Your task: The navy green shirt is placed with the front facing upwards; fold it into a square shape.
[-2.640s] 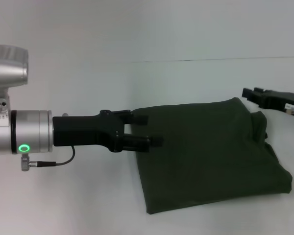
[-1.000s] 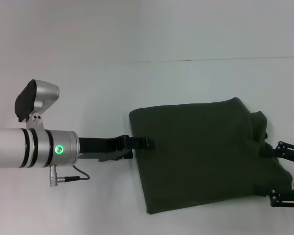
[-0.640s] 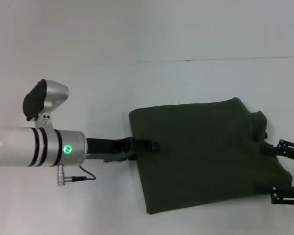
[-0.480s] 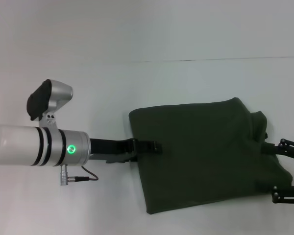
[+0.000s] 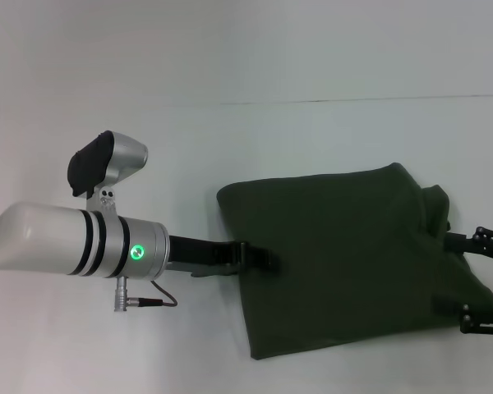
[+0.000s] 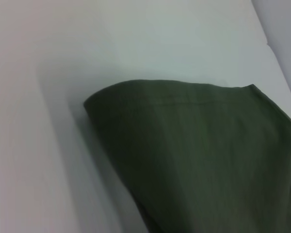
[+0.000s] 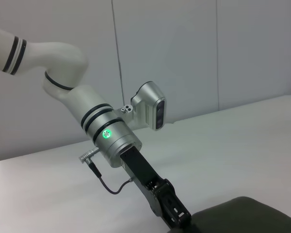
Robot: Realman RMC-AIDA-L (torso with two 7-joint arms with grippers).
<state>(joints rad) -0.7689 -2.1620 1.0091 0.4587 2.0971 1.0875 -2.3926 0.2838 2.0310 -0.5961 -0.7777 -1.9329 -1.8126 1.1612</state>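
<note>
No legible text, label or number in any view. My shirt (image 5: 345,263) shows plain green cloth only, no lettering.

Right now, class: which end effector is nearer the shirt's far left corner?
Left. The left end effector sits at the navy green shirt left edge, just below that corner; the right end effector is at the opposite side.

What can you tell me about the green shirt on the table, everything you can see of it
The navy green shirt is dark olive cloth, matte and soft-looking, already folded into a rough four-sided bundle lying flat on the white table. Only plain fabric shows: no lettering or label. Extra layers bunch along its right edge, and a stitched hem runs along the edge seen in the left wrist view. The left gripper lies low at its left edge, fingertips on the cloth; the right gripper is at its right edge.
</note>
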